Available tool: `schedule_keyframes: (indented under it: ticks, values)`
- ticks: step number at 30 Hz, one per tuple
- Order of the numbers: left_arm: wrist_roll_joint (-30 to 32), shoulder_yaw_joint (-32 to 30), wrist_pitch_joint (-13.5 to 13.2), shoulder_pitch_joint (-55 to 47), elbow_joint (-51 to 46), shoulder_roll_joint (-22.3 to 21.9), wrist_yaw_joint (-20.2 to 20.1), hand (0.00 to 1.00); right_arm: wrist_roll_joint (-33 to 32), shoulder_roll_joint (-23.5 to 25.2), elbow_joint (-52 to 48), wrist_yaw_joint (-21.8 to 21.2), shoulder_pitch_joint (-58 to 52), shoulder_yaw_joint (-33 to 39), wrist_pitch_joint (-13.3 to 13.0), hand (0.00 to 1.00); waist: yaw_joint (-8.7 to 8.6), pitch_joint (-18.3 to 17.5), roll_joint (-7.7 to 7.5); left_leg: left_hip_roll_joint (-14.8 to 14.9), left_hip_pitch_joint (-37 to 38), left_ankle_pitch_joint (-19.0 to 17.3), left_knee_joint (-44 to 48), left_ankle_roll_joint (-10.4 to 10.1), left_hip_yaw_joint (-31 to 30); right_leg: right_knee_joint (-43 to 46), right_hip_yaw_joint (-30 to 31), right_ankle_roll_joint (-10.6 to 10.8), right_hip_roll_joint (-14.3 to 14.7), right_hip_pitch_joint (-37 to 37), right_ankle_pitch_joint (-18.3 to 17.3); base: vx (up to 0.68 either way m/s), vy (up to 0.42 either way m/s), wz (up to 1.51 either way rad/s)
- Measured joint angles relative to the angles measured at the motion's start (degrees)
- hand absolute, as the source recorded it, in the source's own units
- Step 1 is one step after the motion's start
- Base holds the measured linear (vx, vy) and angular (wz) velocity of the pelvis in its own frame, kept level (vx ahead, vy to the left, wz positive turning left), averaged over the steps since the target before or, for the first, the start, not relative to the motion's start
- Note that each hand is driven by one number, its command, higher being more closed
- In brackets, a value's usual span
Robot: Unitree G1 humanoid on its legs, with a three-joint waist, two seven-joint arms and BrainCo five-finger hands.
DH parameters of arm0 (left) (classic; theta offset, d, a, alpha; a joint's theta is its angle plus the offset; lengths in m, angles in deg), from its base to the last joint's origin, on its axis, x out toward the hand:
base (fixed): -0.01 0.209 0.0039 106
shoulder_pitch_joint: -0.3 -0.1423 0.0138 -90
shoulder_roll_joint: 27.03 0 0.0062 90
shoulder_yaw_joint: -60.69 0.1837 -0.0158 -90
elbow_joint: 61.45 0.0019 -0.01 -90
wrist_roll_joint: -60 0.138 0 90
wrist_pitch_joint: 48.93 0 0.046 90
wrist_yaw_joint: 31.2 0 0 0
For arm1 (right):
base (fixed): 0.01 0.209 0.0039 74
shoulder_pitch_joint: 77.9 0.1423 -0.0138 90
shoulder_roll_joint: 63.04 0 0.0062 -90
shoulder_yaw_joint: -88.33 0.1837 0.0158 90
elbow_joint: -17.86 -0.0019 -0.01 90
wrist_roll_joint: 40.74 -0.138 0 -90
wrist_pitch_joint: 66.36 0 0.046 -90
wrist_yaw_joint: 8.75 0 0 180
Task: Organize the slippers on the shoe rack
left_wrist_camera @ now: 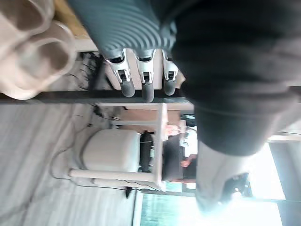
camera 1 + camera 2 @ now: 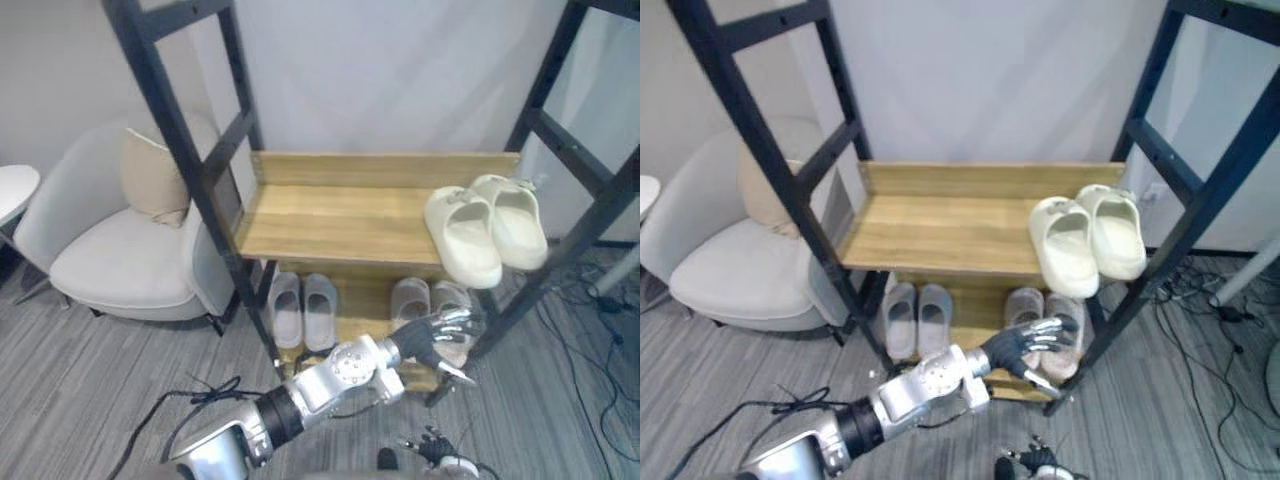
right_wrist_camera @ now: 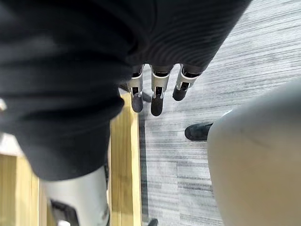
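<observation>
The shoe rack has a wooden upper shelf (image 2: 340, 220) and a lower shelf (image 2: 350, 300). A cream pair of slippers (image 2: 485, 230) lies at the right end of the upper shelf, toes past the front edge. On the lower shelf a grey pair (image 2: 302, 310) lies at the left and a beige pair (image 2: 412, 298) at the right. My left hand (image 2: 432, 340) reaches in at the beige pair's front, fingers (image 1: 141, 80) straight and holding nothing. Low by the floor hangs my right hand (image 2: 432, 447), its fingers (image 3: 157, 94) straight and empty.
Black metal posts (image 2: 190, 170) frame the rack on both sides, with a slanted one (image 2: 560, 260) at the right. A pale armchair (image 2: 120, 260) with a cushion stands left of the rack. Cables (image 2: 600, 390) lie on the floor at the right.
</observation>
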Motion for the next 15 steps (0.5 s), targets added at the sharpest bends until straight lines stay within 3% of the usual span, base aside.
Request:
schedule_keyframes:
  ticks: [15]
  values:
    - [2.3,-3.8,0.0,5.3,3.9,-1.0,3.3,0.00,0.1,1.9,-0.2,0.6,0.8,5.2,0.0,0.00,-2.03,1.9,-0.76,0.3,0.9,-0.8,-0.9,0.3,1.6,0.0,0.6,0.1,0.8,-0.7,-0.1,0.04,0.000,-0.06]
